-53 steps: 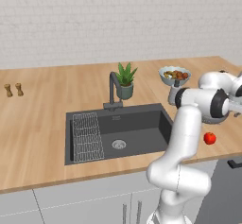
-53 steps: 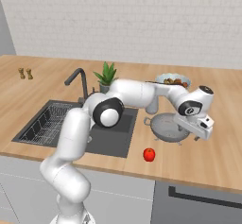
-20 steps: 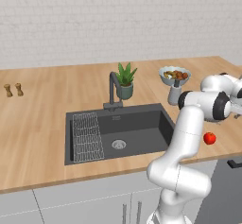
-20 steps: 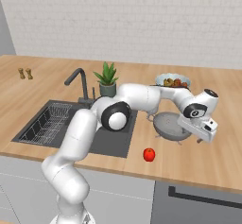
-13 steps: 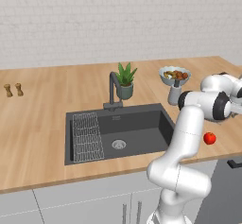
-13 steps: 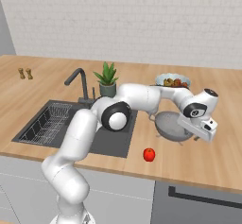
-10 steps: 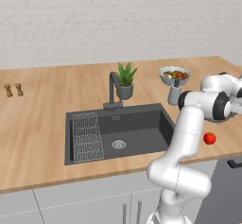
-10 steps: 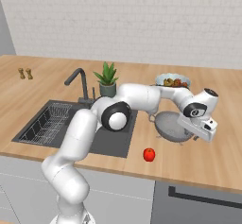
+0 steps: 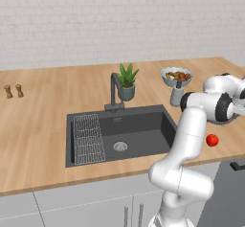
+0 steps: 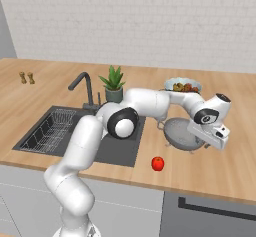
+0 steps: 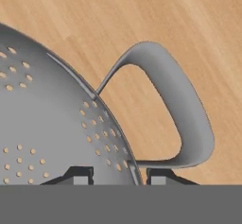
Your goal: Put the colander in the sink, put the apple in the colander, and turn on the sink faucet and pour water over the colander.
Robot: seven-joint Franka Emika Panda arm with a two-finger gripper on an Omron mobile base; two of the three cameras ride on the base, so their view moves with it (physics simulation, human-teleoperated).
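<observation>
The silver colander (image 10: pixel 181 133) stands on the wooden counter to the right of the sink (image 10: pixel 75 116). My gripper (image 10: pixel 204 142) comes down on its right rim. In the hand view the fingertips (image 11: pixel 78 174) straddle the colander (image 11: pixel 47 124) wall just beside its loop handle (image 11: pixel 189 114), open around the rim. My gripper (image 11: pixel 118 175) sits at the bottom of that view. The red apple (image 10: pixel 158 163) lies near the counter's front edge, in front of the colander; from the left I see the apple (image 9: pixel 212 140) past my arm. The dark faucet (image 9: pixel 113 89) stands behind the sink (image 9: pixel 143 125).
A pedestal fruit bowl (image 10: pixel 182 86) stands just behind the colander. A potted plant (image 9: pixel 127 80) sits beside the faucet. A wire rack (image 9: pixel 88 135) lies in the sink's left part. Two small shakers (image 9: pixel 13 91) stand far left. The counter's front edge is close to the apple.
The jaws stand open about the colander's rim. The arm has lowered slightly and then held still; the colander has shifted a little to the right, the apple has not moved.
</observation>
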